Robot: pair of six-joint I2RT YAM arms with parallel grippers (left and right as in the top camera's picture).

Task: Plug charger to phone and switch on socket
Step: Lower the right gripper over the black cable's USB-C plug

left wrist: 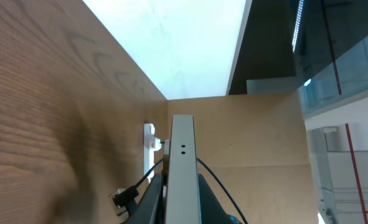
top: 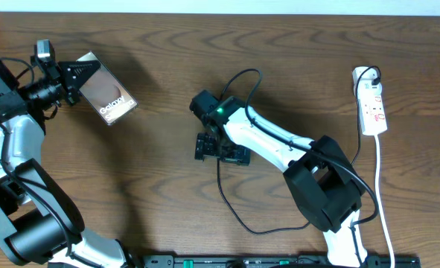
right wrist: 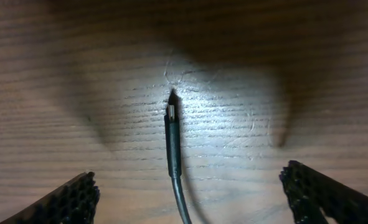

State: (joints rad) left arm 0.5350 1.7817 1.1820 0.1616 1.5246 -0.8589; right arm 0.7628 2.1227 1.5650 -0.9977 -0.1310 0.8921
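My left gripper (top: 80, 74) is shut on one end of the phone (top: 109, 98) and holds it off the table at the far left. In the left wrist view the phone shows edge-on (left wrist: 182, 155) between the jaws (left wrist: 182, 210). My right gripper (top: 220, 151) is open at the table's middle. In the right wrist view its fingers (right wrist: 193, 199) straddle the charger's plug tip (right wrist: 172, 113), which lies flat on the wood and touches neither finger. The charger cable (top: 231, 210) loops toward the front and runs right. The socket (top: 373, 104) lies at the far right.
The socket's white cord (top: 382, 201) runs down the right side to the front edge. A black bar (top: 279, 261) lies along the front edge. The socket also shows small and far off in the left wrist view (left wrist: 150, 137).
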